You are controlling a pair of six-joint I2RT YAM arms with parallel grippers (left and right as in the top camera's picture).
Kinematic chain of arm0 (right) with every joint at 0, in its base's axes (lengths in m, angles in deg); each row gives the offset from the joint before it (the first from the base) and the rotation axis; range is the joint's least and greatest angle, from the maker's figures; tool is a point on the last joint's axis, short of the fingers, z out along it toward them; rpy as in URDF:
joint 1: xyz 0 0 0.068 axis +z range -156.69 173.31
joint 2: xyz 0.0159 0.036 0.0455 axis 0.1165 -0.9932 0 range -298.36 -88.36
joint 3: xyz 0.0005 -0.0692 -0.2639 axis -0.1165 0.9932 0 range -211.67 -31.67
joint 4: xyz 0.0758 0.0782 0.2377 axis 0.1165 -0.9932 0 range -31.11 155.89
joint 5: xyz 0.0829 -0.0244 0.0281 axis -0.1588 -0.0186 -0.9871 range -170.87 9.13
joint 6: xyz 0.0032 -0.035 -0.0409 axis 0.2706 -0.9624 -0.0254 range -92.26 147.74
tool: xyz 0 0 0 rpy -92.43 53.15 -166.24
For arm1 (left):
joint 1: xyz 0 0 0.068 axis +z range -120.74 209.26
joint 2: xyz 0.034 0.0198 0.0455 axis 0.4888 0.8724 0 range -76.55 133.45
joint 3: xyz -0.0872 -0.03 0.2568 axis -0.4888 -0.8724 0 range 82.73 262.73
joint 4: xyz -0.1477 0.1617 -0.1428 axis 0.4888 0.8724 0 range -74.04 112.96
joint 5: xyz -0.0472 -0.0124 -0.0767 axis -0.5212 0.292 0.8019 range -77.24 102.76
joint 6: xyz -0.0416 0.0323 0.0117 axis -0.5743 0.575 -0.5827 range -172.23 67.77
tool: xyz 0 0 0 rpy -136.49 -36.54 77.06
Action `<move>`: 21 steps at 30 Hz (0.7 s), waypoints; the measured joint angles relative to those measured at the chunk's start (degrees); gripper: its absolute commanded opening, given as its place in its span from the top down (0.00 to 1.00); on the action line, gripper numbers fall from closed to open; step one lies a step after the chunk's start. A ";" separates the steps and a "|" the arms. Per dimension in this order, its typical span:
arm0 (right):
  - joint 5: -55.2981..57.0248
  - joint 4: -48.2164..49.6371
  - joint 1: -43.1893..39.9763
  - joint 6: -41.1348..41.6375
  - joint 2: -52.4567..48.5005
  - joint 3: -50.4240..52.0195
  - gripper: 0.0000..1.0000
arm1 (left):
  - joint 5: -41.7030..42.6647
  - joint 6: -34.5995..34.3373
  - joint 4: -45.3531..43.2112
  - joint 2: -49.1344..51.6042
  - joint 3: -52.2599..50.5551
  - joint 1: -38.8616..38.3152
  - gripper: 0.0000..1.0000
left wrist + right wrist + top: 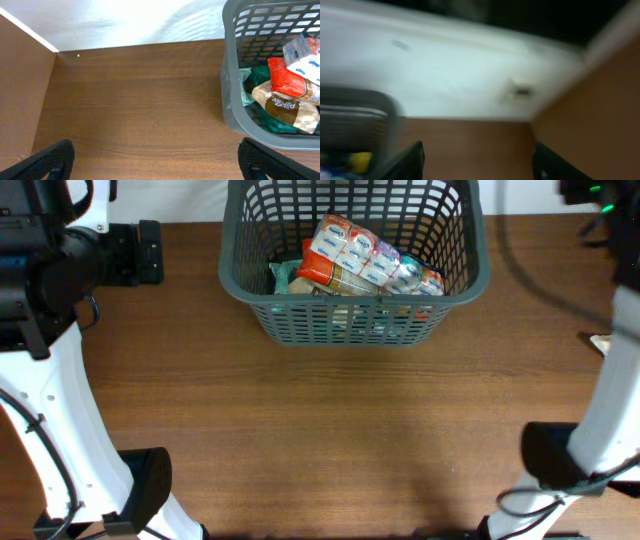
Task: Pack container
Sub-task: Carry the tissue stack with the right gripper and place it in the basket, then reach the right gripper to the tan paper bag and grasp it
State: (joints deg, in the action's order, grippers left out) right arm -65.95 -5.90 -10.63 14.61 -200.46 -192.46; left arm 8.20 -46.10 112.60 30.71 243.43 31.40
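Observation:
The dark grey lattice container [455, 280] stands at the table's back middle. It holds several packets, with a red and white multipack [365, 258] on top. In the left wrist view the container [231, 107] is at the right, with a red packet and a brown bread packet inside. In the blurred right wrist view its rim [385, 102] shows at the left. My left gripper [157, 160] is open and empty over bare table, left of the container. My right gripper [480, 165] is open and empty, right of the container. In the overhead view the left gripper [150, 252] sits at the far left.
The white wall runs along the table's back edge [140, 45]. The arm bases stand at the front left [140, 490] and front right [560, 465]. A pale object [603, 343] lies at the right edge.

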 measured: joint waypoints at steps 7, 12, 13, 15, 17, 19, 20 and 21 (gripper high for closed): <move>-5.49 11.06 -19.30 3.89 1.68 27.96 0.35 | -0.02 0.00 0.00 0.00 0.00 0.00 0.01; -6.49 20.61 -27.41 5.22 2.56 45.53 0.35 | 0.00 0.00 0.02 0.00 0.00 0.00 0.01; -6.58 22.49 -29.05 5.60 2.58 49.03 0.34 | -0.02 0.00 0.00 0.00 0.00 0.00 0.01; -6.88 26.56 -33.24 6.05 2.47 58.21 0.28 | 0.00 0.00 0.00 0.00 0.00 -0.02 0.01; -6.91 29.83 -36.41 5.42 2.23 63.95 0.23 | 0.00 0.00 0.02 0.00 0.00 0.00 0.01; -6.88 31.74 -38.25 4.28 2.16 67.30 0.19 | 0.00 0.00 0.04 0.00 0.00 -0.02 0.01; -6.91 32.85 -39.28 3.32 2.16 69.11 0.18 | 0.00 0.00 0.00 0.00 0.00 -0.02 0.01; -6.91 34.60 -40.35 2.23 2.16 71.17 0.18 | -0.02 0.00 0.00 0.00 0.00 0.00 0.01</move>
State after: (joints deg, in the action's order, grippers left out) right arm -72.86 28.70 -50.98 16.84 -198.29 -121.30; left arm 8.18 -46.10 112.60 30.71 243.43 31.40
